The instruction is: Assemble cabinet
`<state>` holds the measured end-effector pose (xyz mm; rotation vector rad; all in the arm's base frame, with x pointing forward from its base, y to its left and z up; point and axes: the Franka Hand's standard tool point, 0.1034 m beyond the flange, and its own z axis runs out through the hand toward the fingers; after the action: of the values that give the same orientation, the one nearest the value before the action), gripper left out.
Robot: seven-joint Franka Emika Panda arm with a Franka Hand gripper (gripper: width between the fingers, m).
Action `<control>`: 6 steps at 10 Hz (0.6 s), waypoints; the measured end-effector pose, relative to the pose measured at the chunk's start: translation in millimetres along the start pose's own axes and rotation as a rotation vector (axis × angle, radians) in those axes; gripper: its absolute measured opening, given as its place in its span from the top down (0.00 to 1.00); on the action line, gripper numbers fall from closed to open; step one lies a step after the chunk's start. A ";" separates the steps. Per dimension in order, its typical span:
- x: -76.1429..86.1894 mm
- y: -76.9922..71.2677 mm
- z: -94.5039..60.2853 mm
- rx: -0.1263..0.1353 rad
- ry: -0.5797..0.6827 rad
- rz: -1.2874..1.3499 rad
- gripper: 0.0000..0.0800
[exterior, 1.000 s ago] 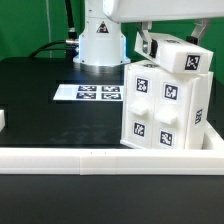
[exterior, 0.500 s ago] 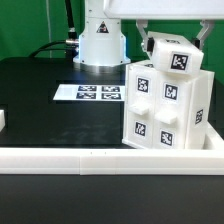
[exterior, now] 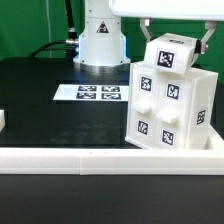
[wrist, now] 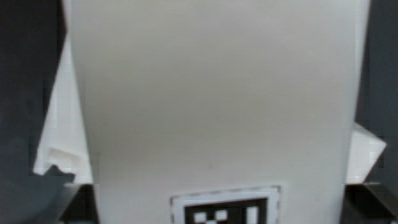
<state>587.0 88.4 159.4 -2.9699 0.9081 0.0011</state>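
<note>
The cabinet is a large white box with black-and-white tags, standing at the exterior view's right against the front rail. A smaller white tagged block sits slightly tilted at the cabinet's top. My gripper comes down from above and is shut on this block, one finger on each side. In the wrist view the block's plain white face fills almost the whole frame, with one tag at its edge. The fingertips show at the bottom corners there.
The marker board lies flat on the black table to the left of the cabinet. A long low white rail runs along the table's front. The robot base stands at the back. A small white piece shows at the exterior view's left edge.
The gripper has barely moved sideways, and the block has turned from strongly tilted to nearly level over the cabinet's top.
</note>
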 end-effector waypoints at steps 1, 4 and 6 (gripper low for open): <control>-0.6 -0.8 0.0 0.005 -0.004 0.127 0.30; -1.7 -3.3 0.0 0.019 -0.001 0.351 0.30; -10.8 -7.0 1.7 0.041 0.014 0.544 0.30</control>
<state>581.9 100.3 158.0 -2.5889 1.6554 -0.0228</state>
